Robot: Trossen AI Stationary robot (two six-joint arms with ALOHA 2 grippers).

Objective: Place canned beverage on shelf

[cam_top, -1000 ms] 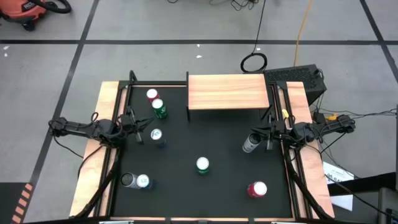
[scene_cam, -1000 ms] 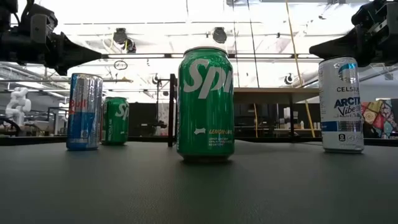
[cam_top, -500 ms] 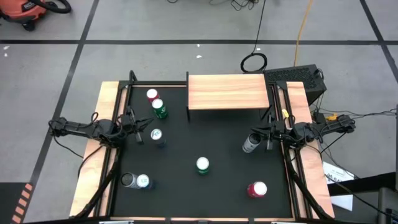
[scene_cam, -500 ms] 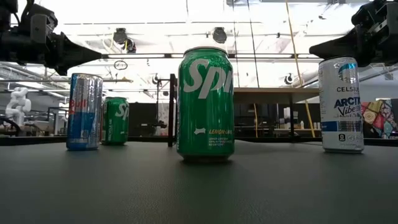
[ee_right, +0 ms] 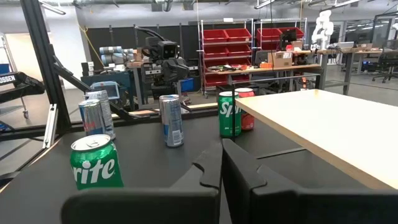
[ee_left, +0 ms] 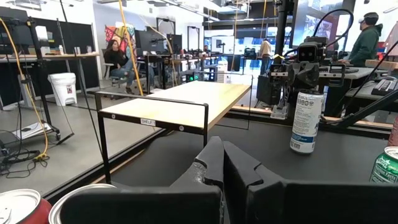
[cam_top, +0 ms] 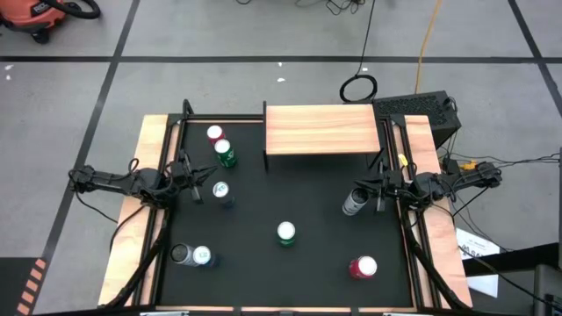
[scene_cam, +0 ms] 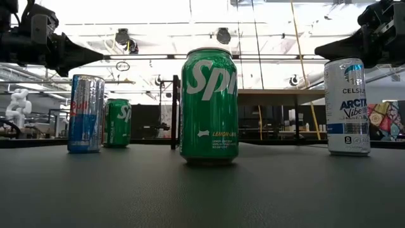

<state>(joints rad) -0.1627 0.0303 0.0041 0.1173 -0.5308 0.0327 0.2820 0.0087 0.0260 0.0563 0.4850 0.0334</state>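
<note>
**Eight cans standing, shelf bare, both arms parked**

Left gripper [cam_top: 187,182] waits at nine o'clock, jaws together. Just beside it stands the blue-and-silver can [cam_top: 220,190]; at eleven, a red-topped can [cam_top: 214,134] touches a green one [cam_top: 225,154], so a grab there would likely topple its neighbour. No can's contents show. The shelf [cam_top: 321,128] sits at twelve. Right gripper [cam_top: 371,195], three o'clock, jaws together, is just beside the Celsius can [cam_top: 353,204] and could nudge it.

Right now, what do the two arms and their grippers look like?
Both arms are dark, slim and jointed, with black cables bunched along them. The left gripper and the right gripper each have two matte black, wedge-shaped fingers, pressed together. No markings show on the fingers. An orange connector sits by the right arm's base.
</note>
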